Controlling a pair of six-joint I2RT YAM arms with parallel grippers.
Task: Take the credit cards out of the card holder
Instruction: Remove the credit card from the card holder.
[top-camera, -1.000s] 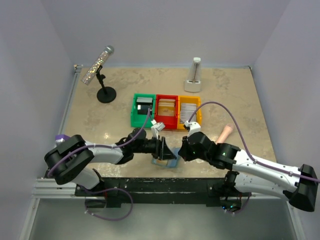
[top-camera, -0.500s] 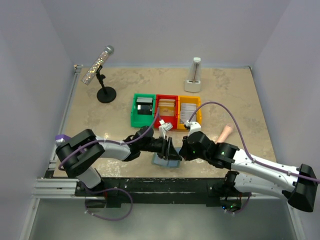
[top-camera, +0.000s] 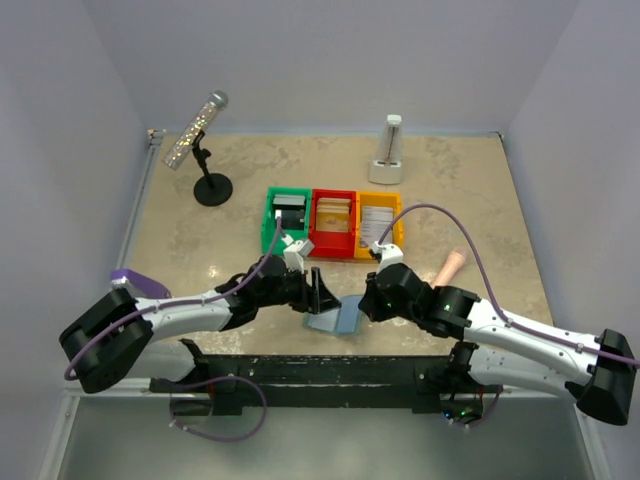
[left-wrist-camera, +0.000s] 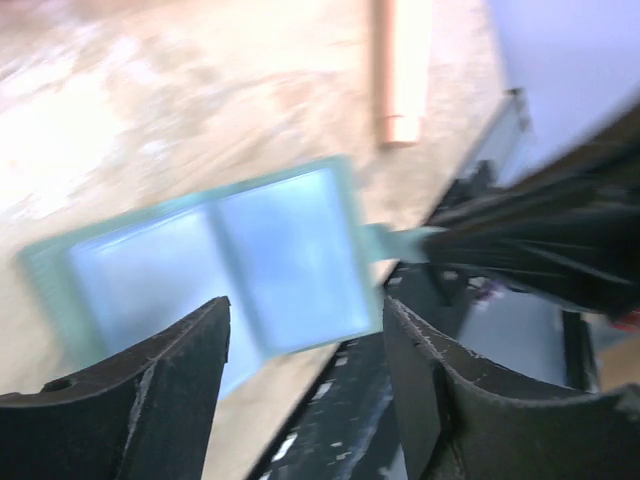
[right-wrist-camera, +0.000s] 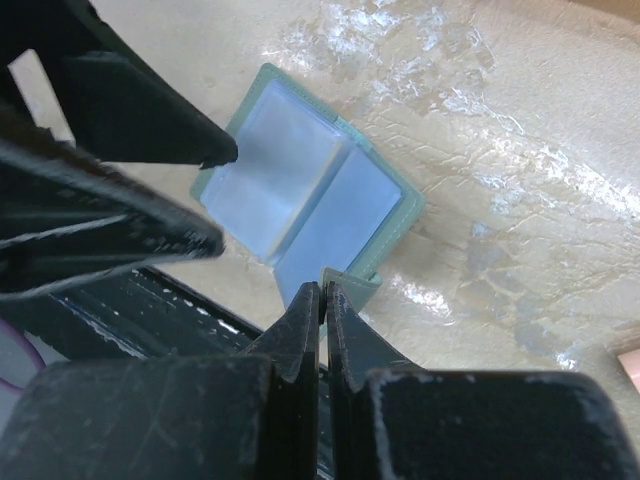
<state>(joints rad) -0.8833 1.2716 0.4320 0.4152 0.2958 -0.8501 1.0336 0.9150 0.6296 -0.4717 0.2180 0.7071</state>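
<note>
The card holder (top-camera: 336, 320) is a pale blue-grey wallet lying open near the table's front edge. It also shows in the right wrist view (right-wrist-camera: 310, 195) and, blurred, in the left wrist view (left-wrist-camera: 215, 265). Its clear pockets show only pale blue. My right gripper (top-camera: 364, 300) (right-wrist-camera: 323, 288) is shut on the holder's small tab (right-wrist-camera: 352, 285). My left gripper (top-camera: 315, 292) (left-wrist-camera: 305, 310) is open and empty, above the holder's left half. Credit cards lie in the bins: dark ones (top-camera: 288, 213), a tan one (top-camera: 333, 215), a whitish one (top-camera: 375, 217).
Green (top-camera: 268, 232), red (top-camera: 333, 248) and yellow (top-camera: 398, 238) bins stand in a row behind the grippers. A pink cylinder (top-camera: 450, 266) (left-wrist-camera: 402, 70) lies to the right. A glitter microphone on a stand (top-camera: 205, 170) and a white stand (top-camera: 388, 155) are at the back.
My left gripper has pulled back to the left. The holder now lies spread open. My right gripper keeps its hold on the tab.
</note>
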